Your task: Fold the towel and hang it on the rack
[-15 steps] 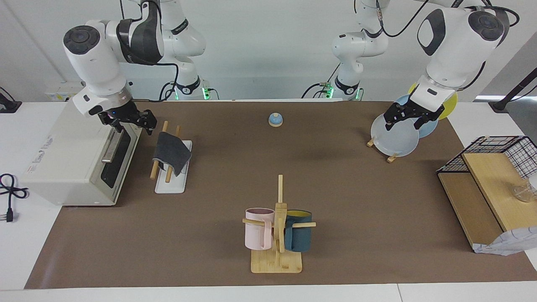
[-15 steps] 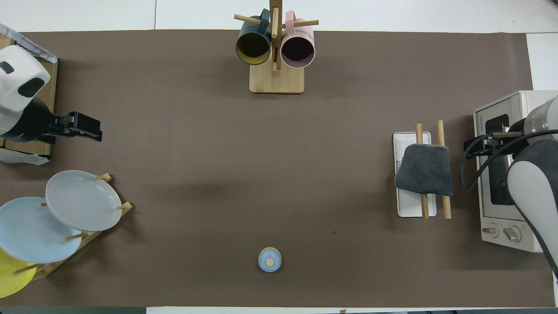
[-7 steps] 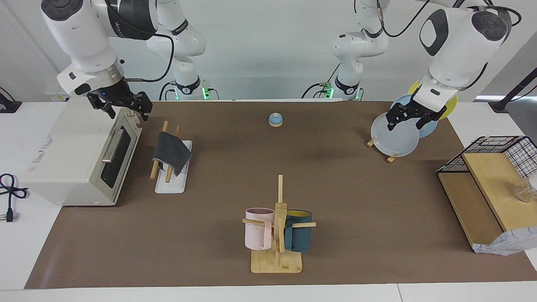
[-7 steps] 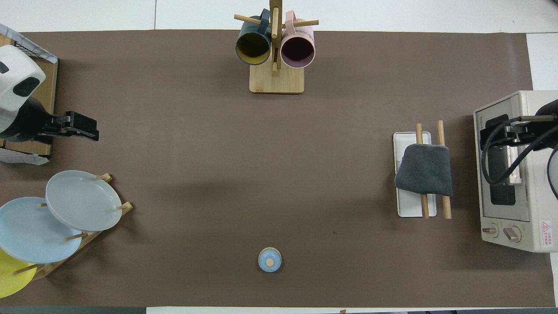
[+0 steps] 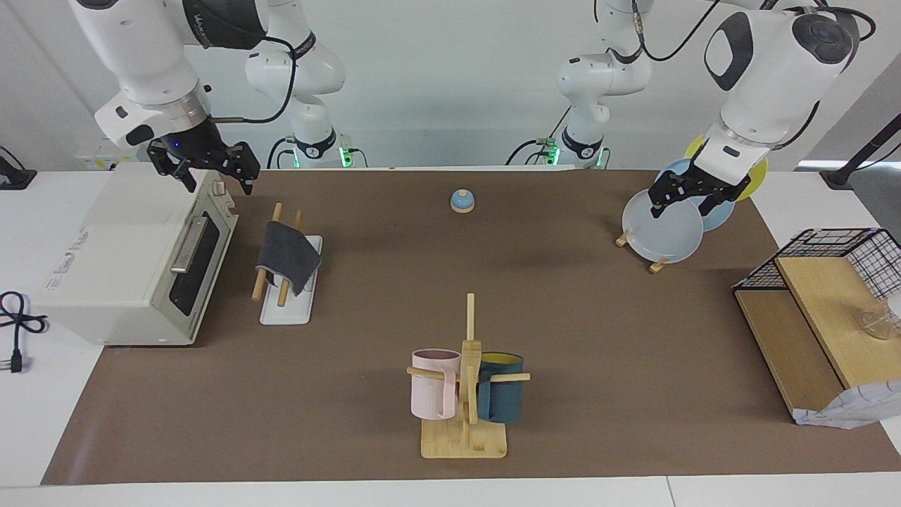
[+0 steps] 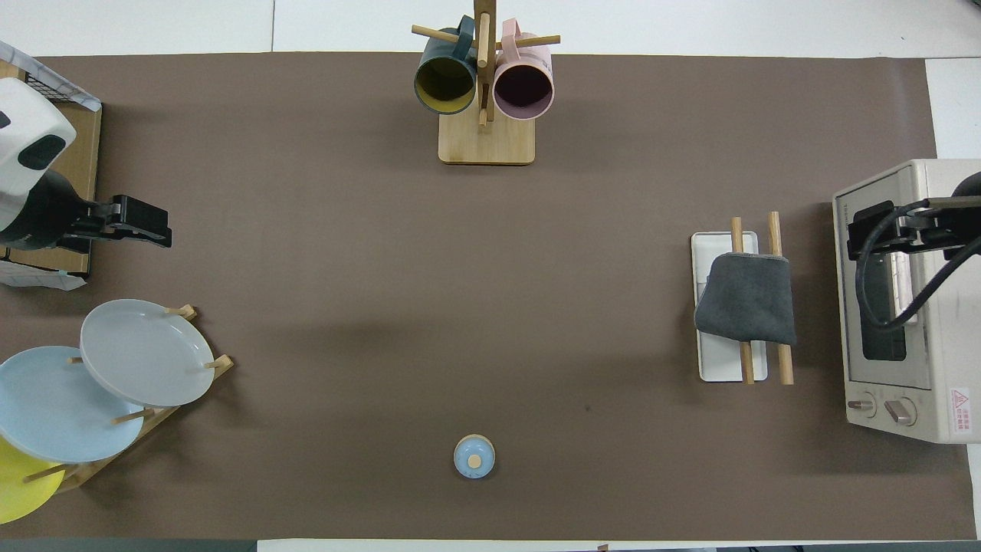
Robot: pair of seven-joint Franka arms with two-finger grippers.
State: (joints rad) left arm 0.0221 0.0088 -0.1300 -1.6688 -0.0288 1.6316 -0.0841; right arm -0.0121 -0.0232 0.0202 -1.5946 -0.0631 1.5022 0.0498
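Right gripper [image 5: 215,171]: its fingers are standing spread and empty, and it is hanging above the toaster oven [image 5: 134,264], over the oven's top edge on the side that faces the rack.
Left gripper [image 5: 693,198]: its fingers are spreading wide and holding nothing, poised beside the pale plates [image 5: 662,229] leaning in the plate stand at the left arm's end of the table.
Towel [image 5: 287,257]: it is lying draped across the two wooden rods, dark grey face outward, folded into a compact panel with one corner drooping toward the white base; neither gripper is touching it.
Rack [image 5: 290,304]: it is sitting just beside the toaster oven's door, toward the right arm's end of the table, both rods carrying the cloth.
Table [image 5: 598,331]: a mug tree [image 5: 466,380] with a pink and a dark blue mug is standing well apart from the rack, farther from the robots; a small blue bell [image 5: 462,201] is resting nearer to them.
Progress: folding and hanging are looking finished; nothing appears left beyond both arms parking clear.
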